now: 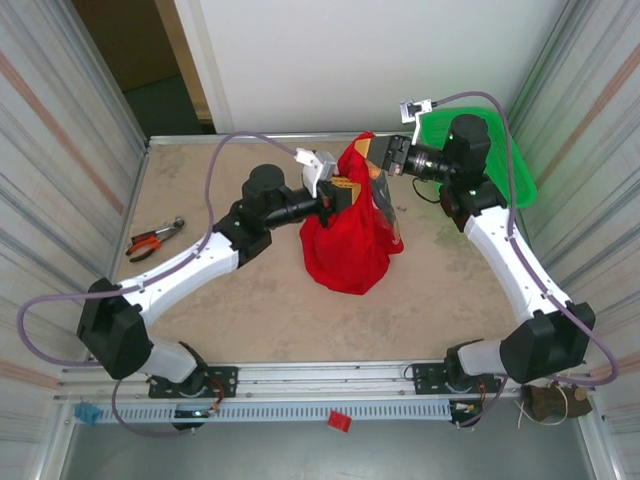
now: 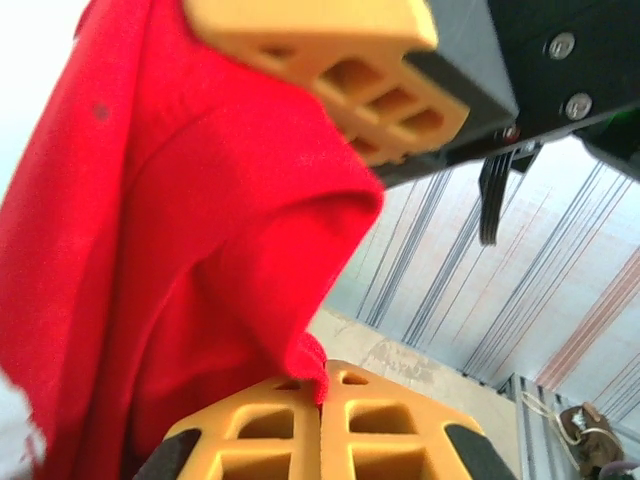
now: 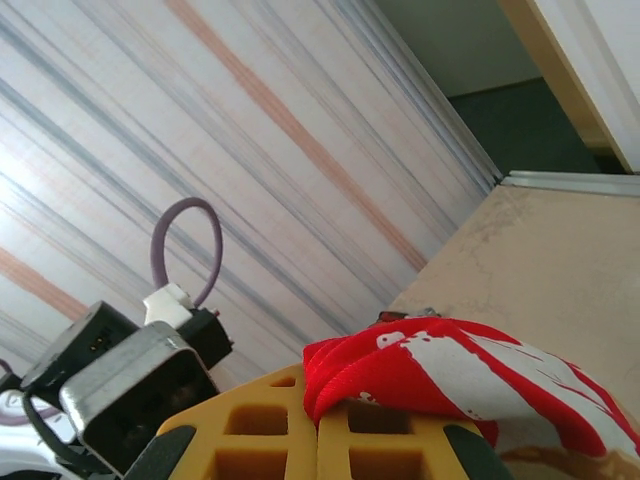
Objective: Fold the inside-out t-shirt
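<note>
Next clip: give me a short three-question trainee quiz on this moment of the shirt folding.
1. True or false: the left pincer and right pincer are both shut on the bright red cloth t-shirt.
2. The t-shirt is: A spread flat; B held up bunched between the pincers; C neatly folded.
3. What tool lies on the tan table near the left wall?
Key: 1 true; 2 B; 3 orange-handled metal pliers.

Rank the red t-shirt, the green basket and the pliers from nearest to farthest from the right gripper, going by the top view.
1. red t-shirt: pinched in the right gripper itself, mid-table.
2. green basket: just behind that gripper, in the far right corner.
3. pliers: far across, by the table's left edge.
</note>
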Tool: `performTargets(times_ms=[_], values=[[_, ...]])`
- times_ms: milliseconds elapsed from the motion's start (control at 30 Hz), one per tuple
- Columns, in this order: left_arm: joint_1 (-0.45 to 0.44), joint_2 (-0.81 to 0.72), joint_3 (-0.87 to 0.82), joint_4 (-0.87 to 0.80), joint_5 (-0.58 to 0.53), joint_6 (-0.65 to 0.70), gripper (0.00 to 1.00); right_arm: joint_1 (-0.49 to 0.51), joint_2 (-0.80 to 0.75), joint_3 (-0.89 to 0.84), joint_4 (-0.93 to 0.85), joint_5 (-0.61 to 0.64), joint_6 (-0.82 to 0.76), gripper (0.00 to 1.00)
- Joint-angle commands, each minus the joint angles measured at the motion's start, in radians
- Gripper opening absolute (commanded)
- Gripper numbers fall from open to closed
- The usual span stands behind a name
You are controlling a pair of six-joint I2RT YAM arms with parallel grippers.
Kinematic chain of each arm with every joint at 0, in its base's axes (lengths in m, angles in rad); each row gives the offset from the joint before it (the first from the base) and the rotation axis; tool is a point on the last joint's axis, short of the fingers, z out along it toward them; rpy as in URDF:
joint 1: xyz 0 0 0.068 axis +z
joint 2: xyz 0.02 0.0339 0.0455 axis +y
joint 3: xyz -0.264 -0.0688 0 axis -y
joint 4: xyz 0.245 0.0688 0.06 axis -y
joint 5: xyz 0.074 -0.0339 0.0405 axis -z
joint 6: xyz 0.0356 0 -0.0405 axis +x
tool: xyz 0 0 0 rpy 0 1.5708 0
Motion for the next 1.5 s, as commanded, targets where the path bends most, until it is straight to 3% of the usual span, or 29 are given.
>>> performTargets(times_ms=[0,167,200,233,267,333,433,533,667,800,1033,1133,1167,1233,1333,1367,1467], values=[[0.06,0.01,0.094,-0.003,0.089,-0.056,0.0,-0.007,0.037,-0.01,0.014,0.032,0.011,0.0],[0.173,0.033,0.254,0.021,0.239,-0.268,0.0,-0.055,0.129,0.009,0.07,0.067,0.08,0.0],[0.182,0.04,0.288,0.017,0.256,-0.294,0.0,-0.064,0.145,0.024,0.076,0.073,0.098,0.06],[0.187,0.045,0.314,0.015,0.258,-0.32,0.0,-0.076,0.157,0.038,0.07,0.08,0.107,0.3],[0.191,0.051,0.331,0.021,0.26,-0.347,0.0,-0.088,0.158,0.047,0.061,0.084,0.108,0.46],[0.199,0.058,0.345,0.073,0.254,-0.427,0.0,-0.119,0.127,0.039,0.061,0.104,0.126,0.6],[0.2,0.056,0.347,0.031,0.159,-0.483,0.0,-0.139,0.026,0.011,-0.015,0.149,0.106,0.62],[0.19,0.033,0.332,-0.04,0.066,-0.454,0.0,-0.096,-0.093,-0.025,-0.132,0.235,0.028,0.62],[0.133,-0.017,0.351,-0.095,-0.08,-0.378,0.0,0.087,-0.18,-0.029,-0.249,0.41,-0.11,0.7],[0.101,-0.034,0.375,-0.13,-0.188,-0.392,0.0,0.268,-0.159,-0.007,-0.268,0.55,-0.174,0.72],[0.001,-0.068,0.356,-0.093,-0.41,-0.401,0.0,0.461,-0.077,0.027,-0.289,0.888,-0.221,0.72],[-0.021,-0.063,0.363,-0.071,-0.429,-0.414,0.0,0.481,-0.032,0.036,-0.276,0.96,-0.21,0.71],[-0.024,-0.062,0.369,-0.072,-0.433,-0.415,0.0,0.479,-0.018,0.04,-0.269,0.974,-0.21,0.65],[-0.026,-0.064,0.38,-0.081,-0.444,-0.407,0.0,0.462,-0.007,0.061,-0.274,0.962,-0.217,0.42],[-0.027,-0.085,0.401,-0.11,-0.474,-0.351,0.0,0.402,-0.021,0.102,-0.305,0.854,-0.224,0.05],[-0.027,-0.093,0.41,-0.12,-0.485,-0.323,0.0,0.375,-0.029,0.119,-0.327,0.804,-0.228,0.0],[-0.026,-0.108,0.44,-0.149,-0.515,-0.253,0.0,0.277,-0.042,0.181,-0.369,0.56,-0.246,0.0]])
